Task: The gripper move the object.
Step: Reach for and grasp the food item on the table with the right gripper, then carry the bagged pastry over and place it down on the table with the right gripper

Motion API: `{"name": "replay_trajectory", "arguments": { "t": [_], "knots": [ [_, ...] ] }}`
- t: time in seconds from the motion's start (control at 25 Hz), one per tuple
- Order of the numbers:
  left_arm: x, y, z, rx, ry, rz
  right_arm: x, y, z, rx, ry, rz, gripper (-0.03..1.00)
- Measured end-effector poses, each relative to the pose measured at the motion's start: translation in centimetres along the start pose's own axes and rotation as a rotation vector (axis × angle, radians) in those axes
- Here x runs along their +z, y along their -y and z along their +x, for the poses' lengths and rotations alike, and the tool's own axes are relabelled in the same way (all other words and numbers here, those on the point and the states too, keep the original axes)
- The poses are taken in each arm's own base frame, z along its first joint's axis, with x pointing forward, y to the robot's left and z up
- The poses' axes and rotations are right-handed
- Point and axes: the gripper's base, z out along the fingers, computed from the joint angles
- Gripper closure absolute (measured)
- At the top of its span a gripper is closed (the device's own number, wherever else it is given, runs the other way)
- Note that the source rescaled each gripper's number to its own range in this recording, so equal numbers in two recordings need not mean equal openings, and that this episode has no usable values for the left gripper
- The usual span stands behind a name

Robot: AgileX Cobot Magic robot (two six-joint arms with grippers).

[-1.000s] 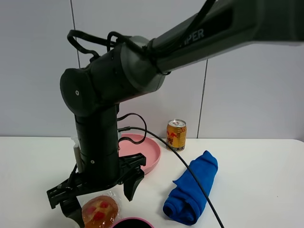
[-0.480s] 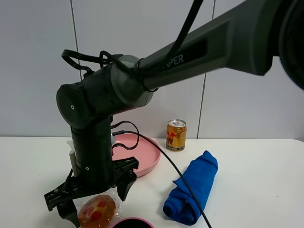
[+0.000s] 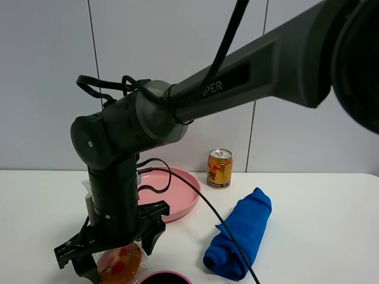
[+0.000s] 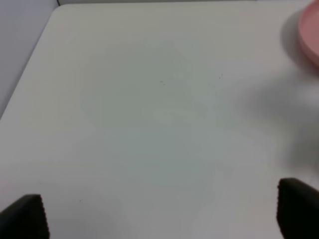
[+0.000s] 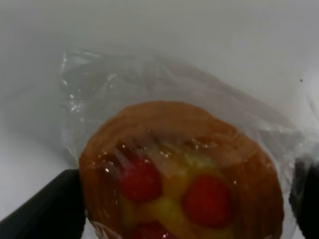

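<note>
Black gripper point(image 3: 117, 258) straddles the wrapped pastry point(image 5: 179, 169), which sits on the table point(image 3: 320, 236) between its wide-set jaws. I cannot tell if they grip it. The slick, crinkled wrap point(image 5: 89, 84) could let it slip out sideways.

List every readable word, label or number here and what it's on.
"PER": white letters on the dark grey arm, start hidden behind a cable.
Gold can: print too small to read.
Pastry wrap: no print visible.
</note>
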Motion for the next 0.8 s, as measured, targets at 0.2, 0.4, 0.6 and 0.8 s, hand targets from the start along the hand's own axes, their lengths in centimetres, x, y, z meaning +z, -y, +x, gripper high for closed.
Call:
{"name": "replay_trajectory", "arguments": {
  "t": [0.2,0.4,0.6,0.8],
  "knots": [
    [0.0,0.0,0.0,0.0,0.0,0.0,0.05,-0.03,-0.05,-0.001,0.006,-0.003,0.43],
    [0.0,0.0,0.0,0.0,0.0,0.0,0.05,-0.03,-0.06,-0.008,0.007,-0.002,0.61],
    [0.0,0.0,0.0,0.0,0.0,0.0,0.05,-0.03,-0.07,-0.01,0.007,-0.002,0.97],
    [0.0,0.0,0.0,0.0,0.0,0.0,0.05,0.03,0.07,-0.085,-0.008,0.004,0.97]
  ]
}}
